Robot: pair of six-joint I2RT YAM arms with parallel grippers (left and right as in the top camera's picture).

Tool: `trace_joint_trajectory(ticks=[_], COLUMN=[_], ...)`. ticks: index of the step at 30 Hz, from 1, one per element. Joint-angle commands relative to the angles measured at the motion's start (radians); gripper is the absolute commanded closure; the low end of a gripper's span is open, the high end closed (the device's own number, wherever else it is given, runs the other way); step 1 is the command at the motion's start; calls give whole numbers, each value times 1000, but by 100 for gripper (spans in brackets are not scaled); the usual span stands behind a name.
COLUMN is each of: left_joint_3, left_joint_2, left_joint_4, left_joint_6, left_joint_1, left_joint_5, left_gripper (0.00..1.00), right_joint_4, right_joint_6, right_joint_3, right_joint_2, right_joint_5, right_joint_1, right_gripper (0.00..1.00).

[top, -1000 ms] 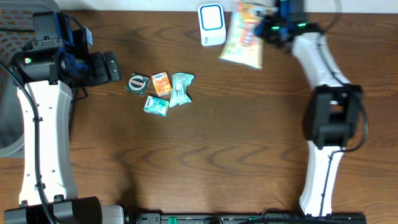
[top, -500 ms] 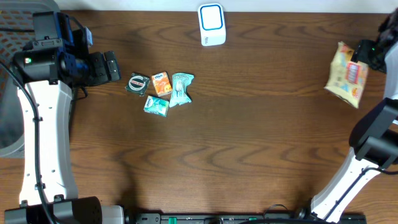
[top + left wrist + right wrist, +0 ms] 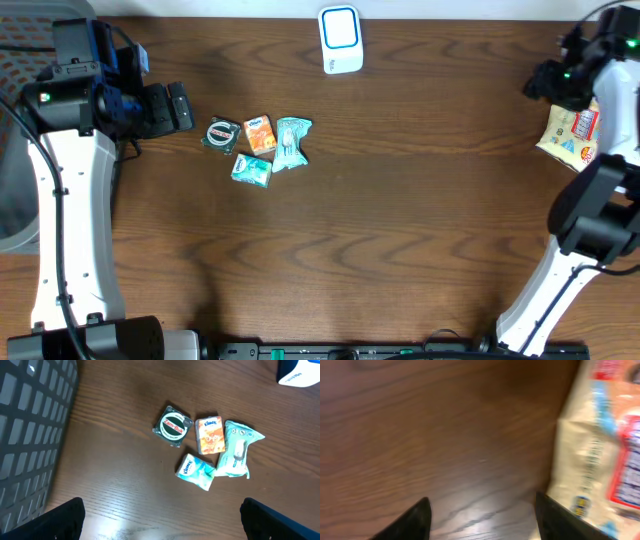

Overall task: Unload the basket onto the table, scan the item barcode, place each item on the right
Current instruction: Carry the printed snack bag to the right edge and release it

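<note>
My right jaws stand partly open over the bare surface (image 3: 445,435) with nothing between them. The bag (image 3: 600,445) lies just to their right, at the surface's far right edge, well apart from the scanner (image 3: 340,40) at the top middle. My left jaws are spread wide and empty, near a tin (image 3: 172,426), an orange pack (image 3: 209,435), a teal pack (image 3: 196,471) and a teal pouch (image 3: 237,450).
</note>
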Motion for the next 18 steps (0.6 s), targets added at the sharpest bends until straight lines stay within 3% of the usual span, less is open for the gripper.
trace_joint_trajectory(ticks=[1,3,9,18], left_joint_3=[-3,-3,-3,-3], left_joint_2=[3,3,3,3], left_joint_4=[0,0,0,0], left_joint_6=[-9,-9,-9,-9], left_joint_1=[0,1,0,0], left_joint_5=[-2,-2,-2,-2], left_gripper=[2,2,2,2], right_joint_4=[25,74,188,181], right_joint_6=[16,22,44,55], right_joint_3=[-85,-159,-299,-296], right_joint_2=[-15,-15,-15,-16], right_joint_5=[105,161,259,286], right_joint_1=[24,22,-17,-62], right_gripper=[57,62,57,52])
